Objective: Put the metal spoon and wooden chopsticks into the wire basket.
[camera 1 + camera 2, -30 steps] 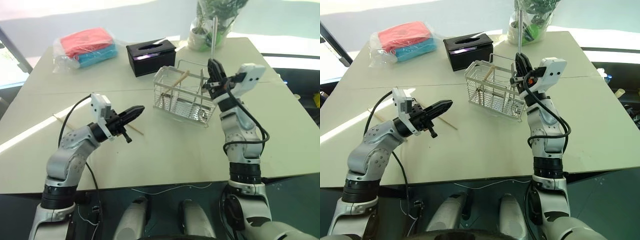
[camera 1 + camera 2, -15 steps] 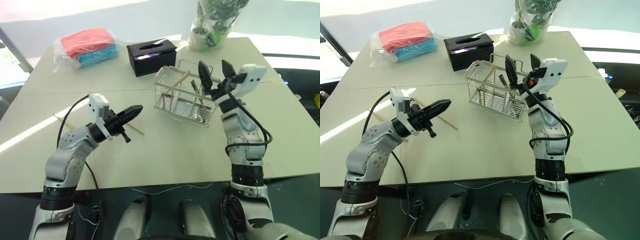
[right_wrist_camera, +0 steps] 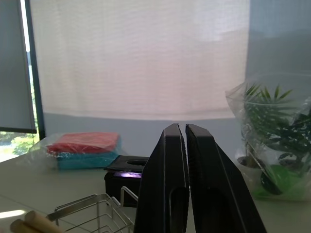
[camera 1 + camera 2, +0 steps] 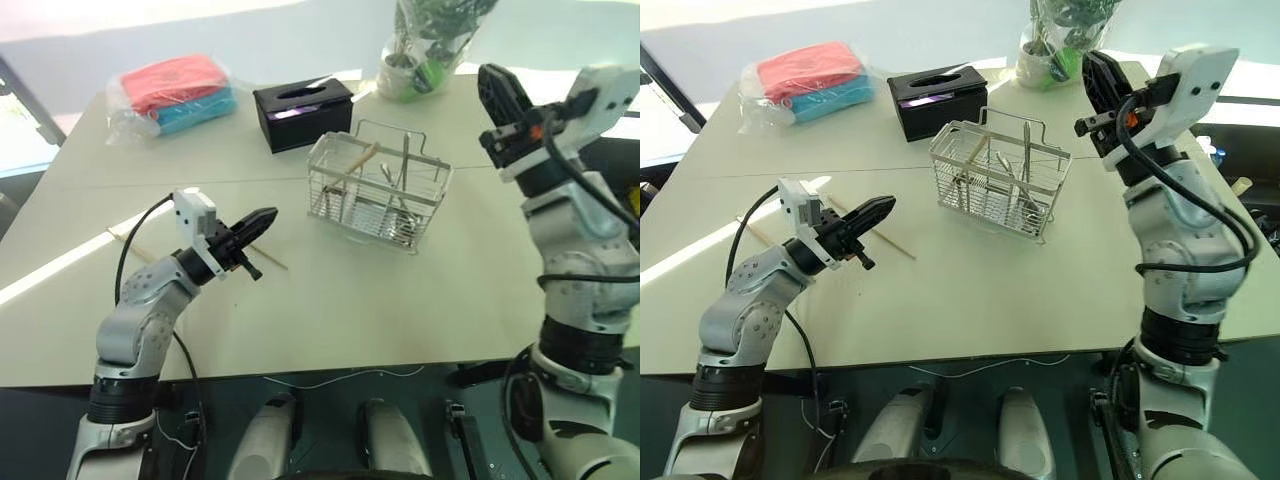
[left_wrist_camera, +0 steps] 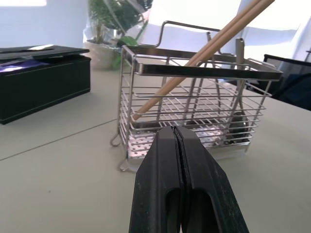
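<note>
The metal spoon (image 4: 1025, 165) now stands in the wire basket (image 4: 992, 180) mid-table; the right gripper (image 4: 1098, 75), fingers together, has lifted clear. The left gripper (image 4: 880, 208) stays closed, empty.

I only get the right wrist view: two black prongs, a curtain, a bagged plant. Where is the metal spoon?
Observer: The metal spoon stands in the wire basket, handle up.
Operator: What is left outside the basket?
Observer: A wooden chopstick lies on the table, beside the left tool.
Operator: Is that tool holding it?
Observer: No, the left tool is shut on nothing and points toward the basket.
</note>
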